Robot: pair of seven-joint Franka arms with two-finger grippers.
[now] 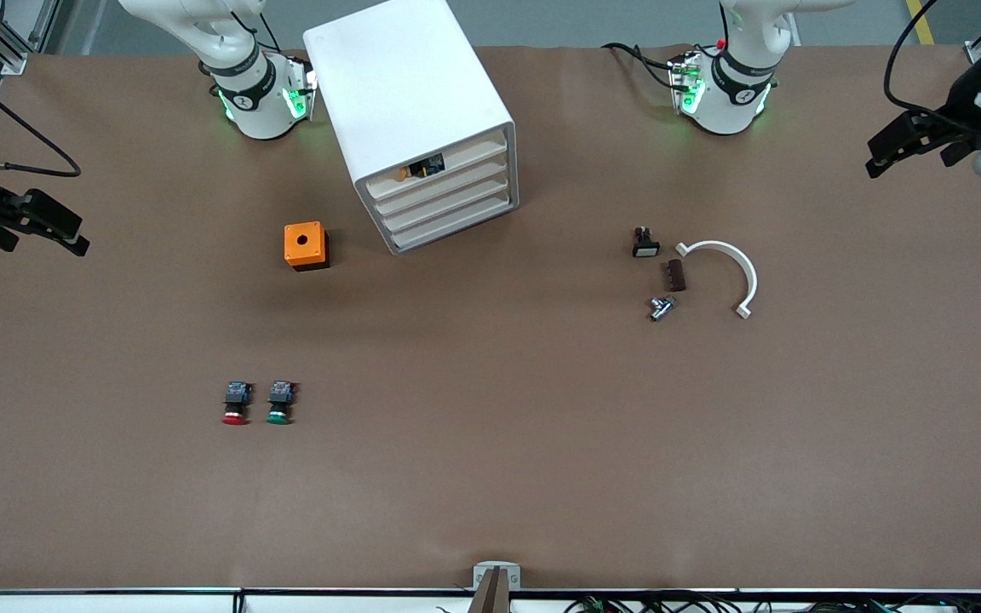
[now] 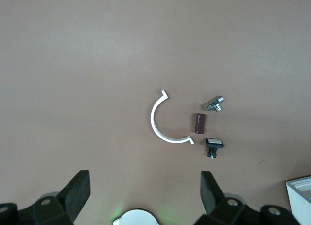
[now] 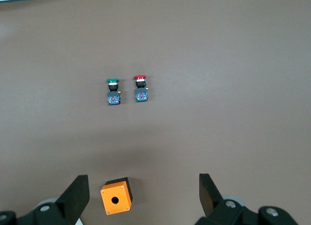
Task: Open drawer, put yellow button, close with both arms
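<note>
The yellow button [image 1: 419, 169] lies in the drawer [image 1: 439, 170], which looks nearly shut. Both grippers, left [image 1: 912, 146] and right [image 1: 31, 223], hang with jaws apart over the tabletop [image 1: 490, 477] ends. An uneven push could jam it.

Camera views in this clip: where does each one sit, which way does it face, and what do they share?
Front view: high across the table, facing both arm bases; shows the white cabinet with the yellow button in its uppermost drawer, the right gripper and left gripper open at the table's ends.
Left wrist view: looks down past its own open fingers at the white curved clip.
Right wrist view: looks down past its fingers at the orange cube, red button and green button.
Each wrist view's objects also appear in front.
</note>
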